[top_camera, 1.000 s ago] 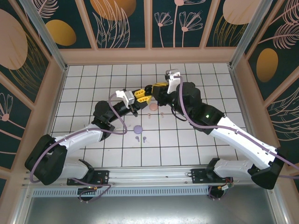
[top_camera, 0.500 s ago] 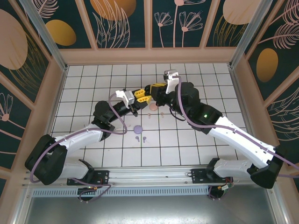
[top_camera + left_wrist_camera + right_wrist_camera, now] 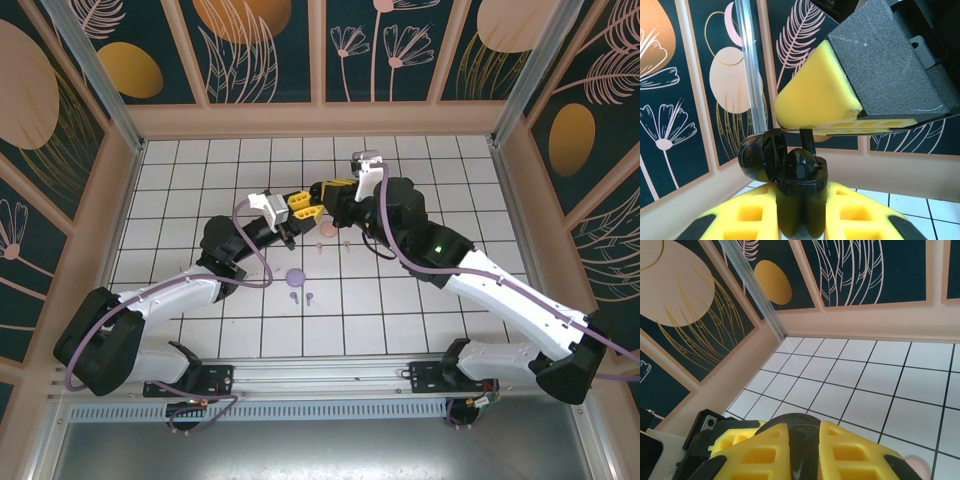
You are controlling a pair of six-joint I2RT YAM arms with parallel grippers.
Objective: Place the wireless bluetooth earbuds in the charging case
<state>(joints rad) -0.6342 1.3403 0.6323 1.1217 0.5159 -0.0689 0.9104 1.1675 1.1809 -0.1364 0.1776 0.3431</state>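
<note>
Top view, grippers: left gripper and right gripper meet tip to tip, slightly toward 12 o'clock from the middle of the table
Top view, loose pairs: pink case and pink earbuds lie at 5 o'clock of the tips; lilac case and lilac earbuds lie at 6 o'clock
Left wrist, case: black charging case is clamped between the left fingers, its lid swung open toward 9 o'clock
Left wrist, earbud: black earbud, glossy, is pinched by its thin stem in the right fingers at 12 o'clock, head at the case's mouth; we cannot tell if it is seated
Right wrist: the fingers are closed on something dark
Handling: we judge the earbud light, hard and slick; hold it by the stem, the case by its sides, and press gently
</note>
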